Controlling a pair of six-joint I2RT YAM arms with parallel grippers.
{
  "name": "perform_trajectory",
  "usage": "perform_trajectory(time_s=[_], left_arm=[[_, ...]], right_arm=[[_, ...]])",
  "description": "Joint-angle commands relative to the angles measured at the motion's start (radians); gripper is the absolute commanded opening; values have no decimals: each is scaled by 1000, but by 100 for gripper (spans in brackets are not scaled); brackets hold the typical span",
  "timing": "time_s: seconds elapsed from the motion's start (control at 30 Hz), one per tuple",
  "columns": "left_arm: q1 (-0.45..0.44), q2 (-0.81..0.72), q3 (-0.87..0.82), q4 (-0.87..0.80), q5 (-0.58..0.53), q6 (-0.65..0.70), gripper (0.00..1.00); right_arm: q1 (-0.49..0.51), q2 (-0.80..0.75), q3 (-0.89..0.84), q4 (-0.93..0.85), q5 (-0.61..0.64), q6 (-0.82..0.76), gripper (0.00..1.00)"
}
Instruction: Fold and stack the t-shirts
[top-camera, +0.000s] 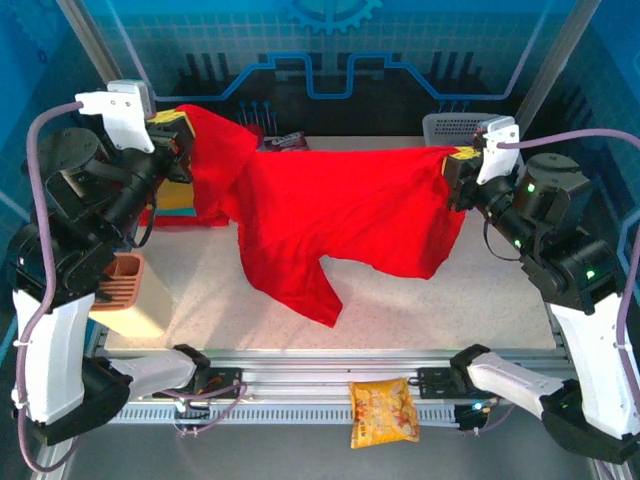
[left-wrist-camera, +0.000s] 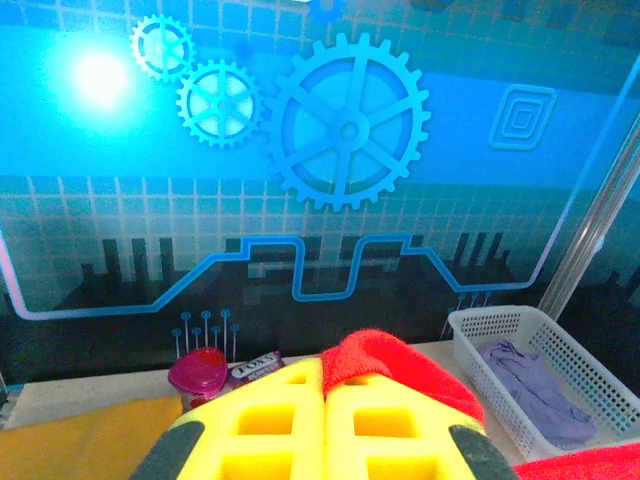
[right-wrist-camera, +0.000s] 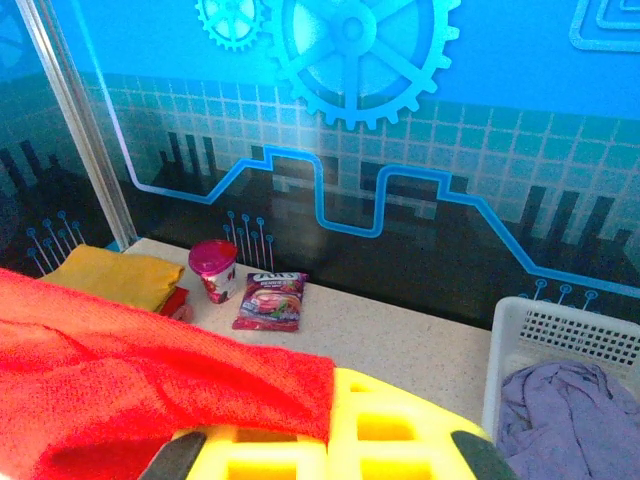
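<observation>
While both arms stand raised, the red t-shirt (top-camera: 330, 215) hangs stretched between them, its lower edge sagging low over the bench (top-camera: 470, 310). The left tool (top-camera: 182, 130) is clenched on one end of the cloth and the right tool (top-camera: 457, 160) on the other. A lilac t-shirt (right-wrist-camera: 560, 405) lies crumpled in the white basket (right-wrist-camera: 500, 340) at the far right. A yellow t-shirt (right-wrist-camera: 115, 275) sits folded at the far left.

At least four shirts (top-camera: 330, 215) (right-wrist-camera: 115, 275) (top-camera: 178, 210) (right-wrist-camera: 565, 405), two tools (left-wrist-camera: 325, 425) (right-wrist-camera: 330, 440), one basket (left-wrist-camera: 560, 360), one cup (right-wrist-camera: 213, 268), two snack packets (right-wrist-camera: 270, 300) (top-camera: 383, 410).
</observation>
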Motion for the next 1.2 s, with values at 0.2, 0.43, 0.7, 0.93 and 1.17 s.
perform_trajectory(time_s=[0.2,0.43,0.7,0.93,1.17], left_arm=[[171,176,-84,184,159,-3,0],[273,444,92,320,299,-65,0],[288,762,564,453,330,-23,0],[279,735,568,569,371,54,0],[32,284,-165,754,213,416,0]], right_arm=[[-154,249,42,103,-70,62,0],[-197,441,103,347,-27,54,0],[-203,520,205,683,-16,-21,0],[-228,436,68,807,-28,-89,0],[-201,156,-342,673,-40,2,0]])
